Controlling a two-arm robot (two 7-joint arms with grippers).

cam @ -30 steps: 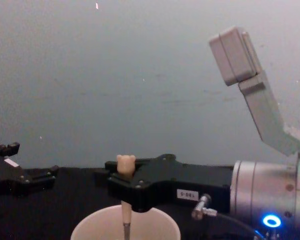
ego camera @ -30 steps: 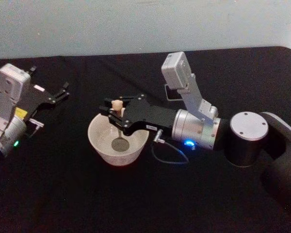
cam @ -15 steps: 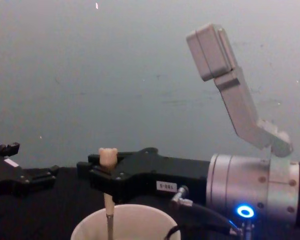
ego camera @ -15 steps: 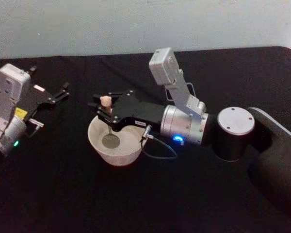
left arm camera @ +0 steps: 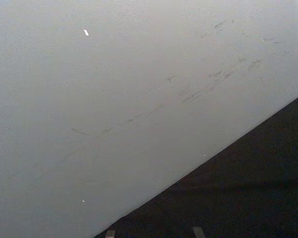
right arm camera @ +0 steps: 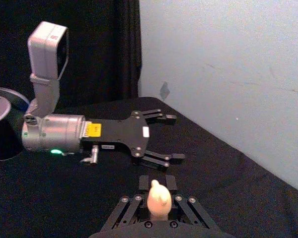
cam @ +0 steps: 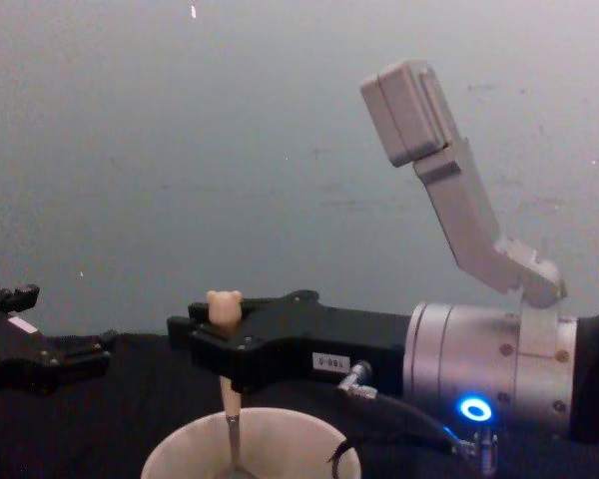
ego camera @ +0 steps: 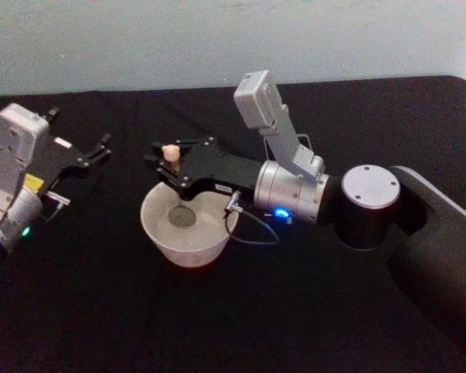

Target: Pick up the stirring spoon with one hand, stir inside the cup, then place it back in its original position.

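Since the step is stirring, the right gripper [ego camera: 163, 158] is clamped on the stirring spoon [ego camera: 169, 151] high on the beige handle, just under the bear head, with the jaws narrow and pinching it. The high grip makes sense: the gripper body sits above the rim, and only the thin neck and bowl go down into the cup [ego camera: 190, 252]. The spoon hangs near upright with a slight tilt, bowl low inside at about mid-cup. I can't tell if it touches the bottom. The wrist comes in roughly level from the right, which gives room to sweep without the gripper body hitting the wall.

The cup sits on the black surface [ego camera: 217, 334] about mid-depth, left of centre. My read is mid-stir, with putting the spoon back not yet done. The risk is the neck knocking the rim and shoving the cup. The idle left gripper [ego camera: 102, 148] is parked near the far-left corner of the surface, jaws wide, holding nothing, well apart from the cup and out of the sweep.
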